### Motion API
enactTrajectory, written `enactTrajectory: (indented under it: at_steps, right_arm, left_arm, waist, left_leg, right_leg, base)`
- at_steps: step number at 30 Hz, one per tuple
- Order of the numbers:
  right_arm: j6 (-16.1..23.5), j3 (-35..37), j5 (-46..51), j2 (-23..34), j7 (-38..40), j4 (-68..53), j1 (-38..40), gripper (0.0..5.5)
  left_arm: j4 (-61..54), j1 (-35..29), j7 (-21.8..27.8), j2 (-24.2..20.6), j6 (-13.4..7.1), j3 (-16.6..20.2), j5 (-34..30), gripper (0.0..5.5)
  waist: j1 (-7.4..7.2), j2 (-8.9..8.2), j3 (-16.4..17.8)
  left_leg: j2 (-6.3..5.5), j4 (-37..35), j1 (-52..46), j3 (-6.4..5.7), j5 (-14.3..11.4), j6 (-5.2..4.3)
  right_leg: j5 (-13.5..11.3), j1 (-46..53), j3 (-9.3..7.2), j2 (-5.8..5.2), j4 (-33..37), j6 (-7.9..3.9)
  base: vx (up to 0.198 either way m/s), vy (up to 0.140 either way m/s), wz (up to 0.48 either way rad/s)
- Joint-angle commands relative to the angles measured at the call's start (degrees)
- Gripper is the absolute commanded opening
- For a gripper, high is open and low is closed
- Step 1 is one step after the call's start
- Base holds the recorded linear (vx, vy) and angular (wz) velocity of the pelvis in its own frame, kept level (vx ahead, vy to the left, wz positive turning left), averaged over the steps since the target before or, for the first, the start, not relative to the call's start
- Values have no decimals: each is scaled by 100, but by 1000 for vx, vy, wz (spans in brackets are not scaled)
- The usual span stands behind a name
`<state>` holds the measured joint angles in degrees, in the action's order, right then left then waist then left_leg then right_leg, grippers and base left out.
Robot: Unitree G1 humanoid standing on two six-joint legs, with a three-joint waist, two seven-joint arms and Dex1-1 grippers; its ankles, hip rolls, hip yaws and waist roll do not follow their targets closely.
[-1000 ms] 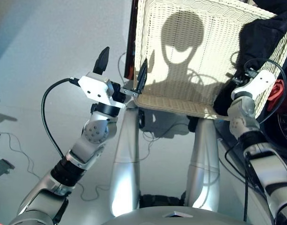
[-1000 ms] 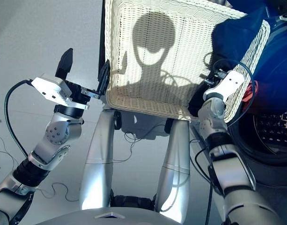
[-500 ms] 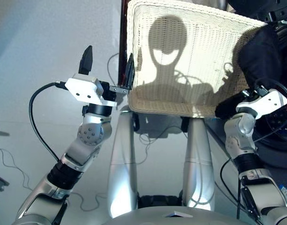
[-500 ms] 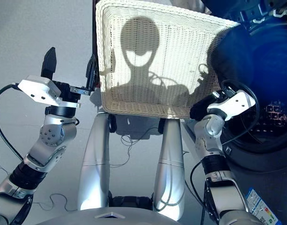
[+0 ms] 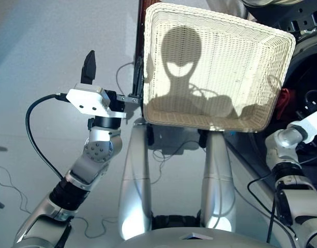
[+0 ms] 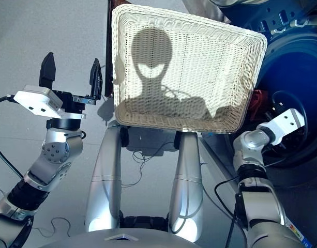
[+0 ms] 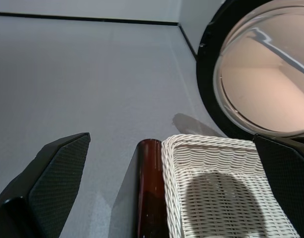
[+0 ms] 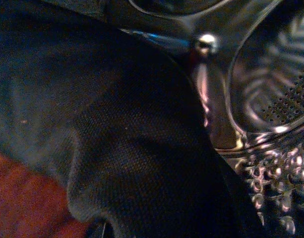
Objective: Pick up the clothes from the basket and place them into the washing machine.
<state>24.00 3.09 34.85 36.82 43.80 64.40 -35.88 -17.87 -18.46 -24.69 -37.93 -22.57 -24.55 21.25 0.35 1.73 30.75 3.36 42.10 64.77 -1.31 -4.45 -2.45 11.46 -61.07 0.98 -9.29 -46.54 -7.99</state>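
Note:
The cream wicker basket (image 5: 220, 77) lies ahead of me with nothing in it. Just left of its rim my left gripper (image 5: 112, 77) stands open and holds nothing. My right arm (image 6: 280, 123) reaches right, into the dark washing machine (image 6: 295, 67); its gripper is hidden in the head views. Of the clothes, a coral-red piece (image 5: 285, 98) shows at the drum's mouth beside the basket's right edge. In the right wrist view a dark cloth (image 8: 117, 139) fills most of the picture, with red cloth (image 8: 23, 198) beside it and the perforated steel drum (image 8: 275, 99) behind.
The round glass door (image 7: 263, 74) stands open beyond the basket's far right corner. A dark red-brown bar (image 7: 151, 188) runs along the basket's left side. Loose cables (image 5: 8, 170) lie on the grey floor at the left.
My right arm has swung right, away from the basket's right corner and into the machine. The dark cloth that lay over that corner is gone from the basket. The left gripper stays open.

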Motion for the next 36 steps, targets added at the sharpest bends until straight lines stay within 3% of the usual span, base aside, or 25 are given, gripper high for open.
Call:
enactTrajectory:
  at_steps: [1, 5, 9, 13, 14, 15, 16, 27, 36]
  right_arm:
    - [22, 215, 414, 1015, -132, 439, -98, 0]
    - [-182, 95, 592, 1507, -406, 909, -368, 0]
    - [-607, -159, 86, 1890, -617, 1296, -269, 0]
    - [-545, -72, 169, 1929, -657, 1269, -155, 0]
    - [-508, 9, 310, 1959, -738, 1296, -99, 168]
    - [-505, 12, 315, 1962, -745, 1300, -95, 492]
    - [-464, 51, 419, 1929, -780, 1303, -56, 550]
    - [-213, 12, 503, 1538, -922, 950, 75, 550]
    - [720, 97, 60, 305, -293, -975, 547, 550]
  left_arm:
    - [-683, -215, 77, -40, -382, -198, -86, 550]
    - [-700, -266, 188, -131, -345, -244, -54, 550]
    - [-771, -277, 324, -267, -338, -219, -65, 550]
    - [-826, -304, 355, -308, -337, -203, -73, 550]
    - [-821, -285, 374, -308, -339, -186, -53, 550]
    - [-819, -288, 375, -308, -340, -190, -52, 550]
    - [-814, -272, 394, -298, -339, -172, -21, 550]
    - [-748, -265, 501, -49, -341, -154, 186, 550]
    - [-660, -191, 420, 133, -336, 4, 163, 550]
  waist:
    - [98, 108, -96]
    - [142, 138, -96]
    - [132, 146, -96]
    - [102, 118, -96]
    - [92, 106, -96]
    - [95, 107, -96]
    - [99, 108, -96]
    - [115, 128, -96]
    - [46, 129, -96]
  left_leg:
    - [-101, -335, -441, 373, -326, -3]
    - [-94, -308, -434, 371, -333, -8]
    - [-91, -261, -387, 376, -321, -9]
    - [-107, -230, -364, 363, -323, -17]
    - [-114, -213, -354, 359, -329, -21]
    - [-114, -209, -352, 358, -331, -21]
    - [-116, -206, -357, 354, -337, -14]
    - [-140, -246, -391, 367, -327, 7]
    - [-145, -305, -410, 389, -298, 49]
  right_leg:
    - [-442, -121, -90, 224, 448, 286]
    - [-442, -129, -87, 204, 426, 287]
    - [-455, -180, -85, 186, 379, 292]
    - [-449, -207, -75, 194, 340, 298]
    - [-443, -218, -76, 199, 321, 300]
    - [-441, -220, -76, 199, 317, 300]
    - [-436, -224, -77, 200, 306, 300]
    - [-468, -196, -58, 217, 359, 295]
    - [-483, -167, -39, 256, 435, 285]
  base:
    - [0, 0, 0]
    - [0, 0, 0]
    - [0, 0, 0]
    - [0, 0, 0]
    - [0, 0, 0]
    - [0, 0, 0]
    - [0, 0, 0]
    - [0, 0, 0]
    - [0, 0, 0]
